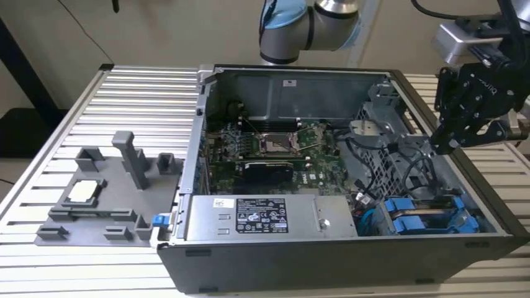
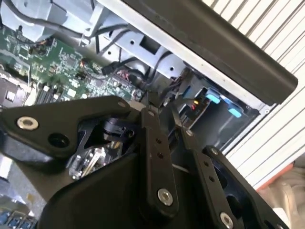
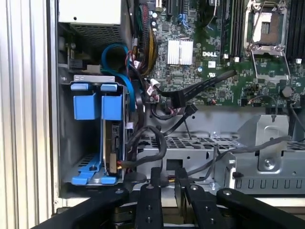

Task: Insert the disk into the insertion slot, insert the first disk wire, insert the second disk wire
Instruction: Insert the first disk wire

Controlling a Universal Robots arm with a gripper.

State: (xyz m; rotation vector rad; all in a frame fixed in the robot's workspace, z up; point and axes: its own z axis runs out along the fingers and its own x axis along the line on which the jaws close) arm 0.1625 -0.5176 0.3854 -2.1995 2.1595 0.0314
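First wrist view: the fingers [image 3: 156,191] stand close together with a thin gap, and nothing sits between them, so the gripper [image 3: 167,172] is empty. Just beyond the tips lie the perforated cage wall [image 3: 190,143] and a loop of black cable [image 3: 147,143], which the gripper does not touch.

Further out, the disk [image 3: 112,138] stands on edge inside the slot [image 3: 97,175]. Its blue frame is level with the blue-fronted unit [image 3: 85,105] beside it. By that, the first step looks done.

A lead with red and yellow strands [image 3: 125,164] reaches the disk's near end, but I cannot tell whether it is plugged in. A black plug [image 3: 189,109] hangs free near the motherboard [image 3: 200,57], so at least one wire seems left to fit.

In the exterior view the gripper [image 1: 451,146] hangs over the case wall [image 1: 488,205] on the exterior view's right, well apart from the disk [image 1: 418,222] in the near corner.
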